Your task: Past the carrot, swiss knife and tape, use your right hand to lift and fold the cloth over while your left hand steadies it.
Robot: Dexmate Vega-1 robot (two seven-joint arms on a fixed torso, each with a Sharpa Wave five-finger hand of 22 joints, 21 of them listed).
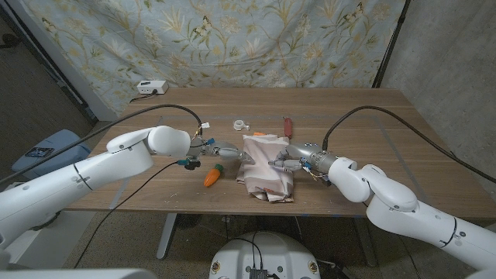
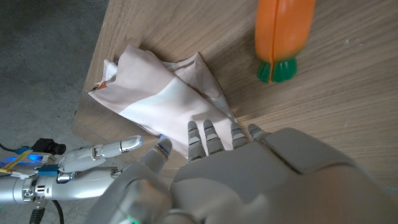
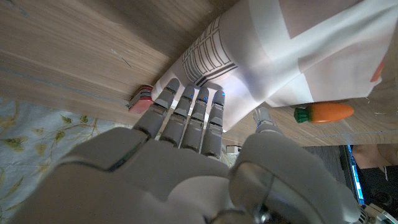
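Observation:
A pale pink and white cloth lies rumpled at the table's middle, running toward the near edge. My left hand reaches its left side, and its fingertips lie at the cloth edge with nothing gripped. My right hand is at the cloth's right side, fingers stretched over the cloth and thumb apart. An orange carrot with a green end lies left of the cloth, also seen as the carrot and the carrot. Behind the cloth are a white tape ring and a red swiss knife.
The wooden table has its near edge just in front of the cloth. A white box sits at the far left corner. Cables trail from both arms over the table. My right hand shows at the lower left in the left wrist view.

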